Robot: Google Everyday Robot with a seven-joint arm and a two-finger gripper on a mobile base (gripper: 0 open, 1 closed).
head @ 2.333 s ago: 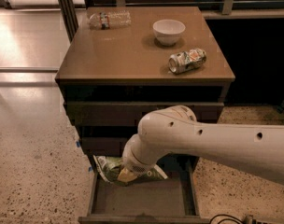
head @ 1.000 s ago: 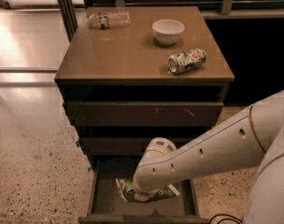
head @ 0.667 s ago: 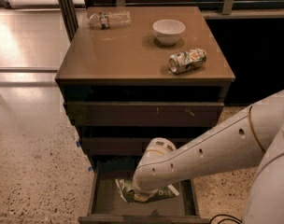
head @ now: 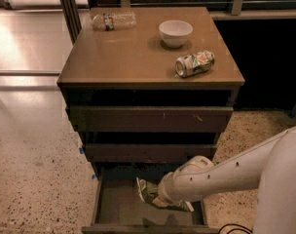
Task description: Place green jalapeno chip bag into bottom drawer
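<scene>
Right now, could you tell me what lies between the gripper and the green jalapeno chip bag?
Nothing shows between them in the camera view: the gripper is down in the open bottom drawer, right at the green jalapeno chip bag.

Single camera view, set high in front of the drawer cabinet (head: 133,57), angled down over its top and drawer fronts, fairly near, arm (head: 226,177) entering from lower right, gripper (head: 157,199) low in frame inside the open bottom drawer (head: 97,204), at the green jalapeno chip bag (head: 147,191)
</scene>
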